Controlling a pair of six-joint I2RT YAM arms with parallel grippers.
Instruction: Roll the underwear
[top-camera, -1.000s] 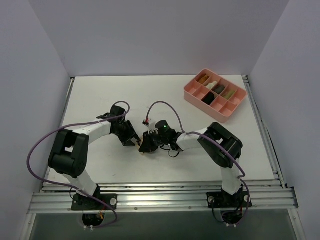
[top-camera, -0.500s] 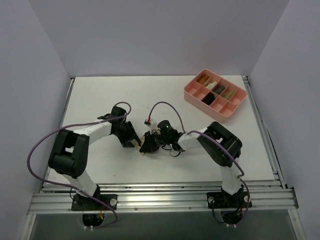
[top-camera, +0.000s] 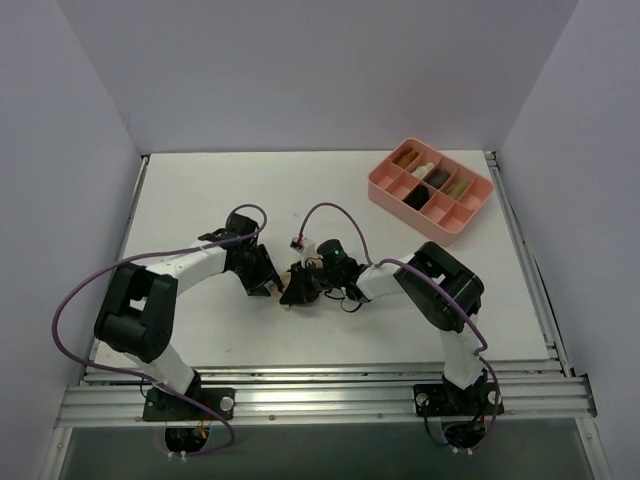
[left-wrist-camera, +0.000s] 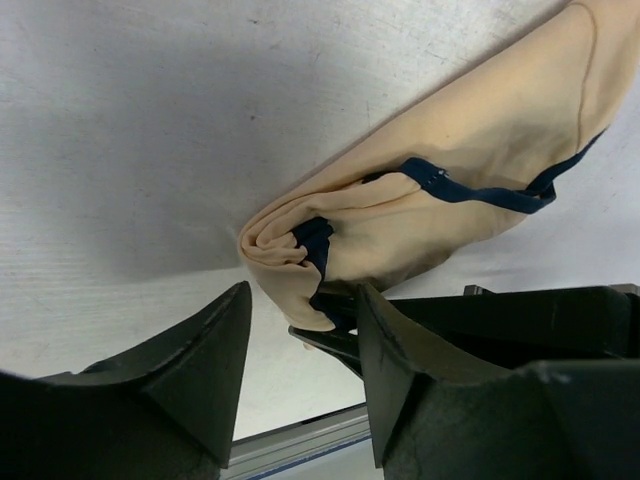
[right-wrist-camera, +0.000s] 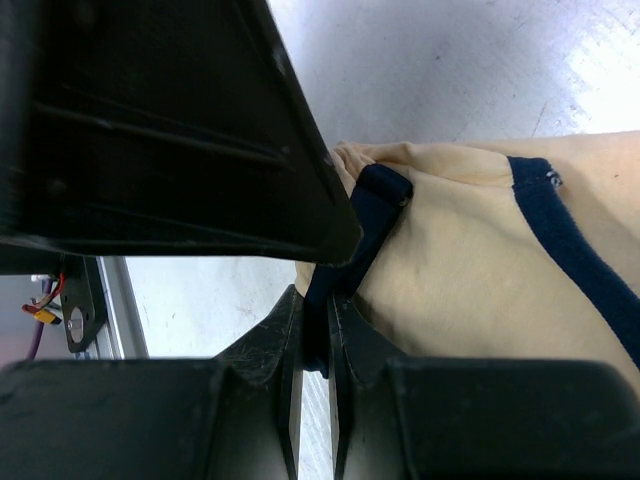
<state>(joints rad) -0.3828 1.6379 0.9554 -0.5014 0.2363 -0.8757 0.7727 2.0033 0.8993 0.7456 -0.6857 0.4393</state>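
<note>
On the tabletop (left-wrist-camera: 150, 120), the partly rolled underwear (left-wrist-camera: 430, 215) is clamped at its dark trim by the right pincer (right-wrist-camera: 316, 320). The left pincer (left-wrist-camera: 302, 300) is spread open beside the roll. The cloth should be held taut while wound.

Underwear (left-wrist-camera: 440, 215): tan cloth with thin dark trim, partly rolled. One end is wound into a tight roll, its spiral folds showing and trim tucked at the tip. The other end is looser and flatter, trailing off. It lies on the tabletop (left-wrist-camera: 150, 120) about mid-table, slightly toward the near edge. The trim at the rolled end is pinched by the right gripper (right-wrist-camera: 317, 310).
</note>
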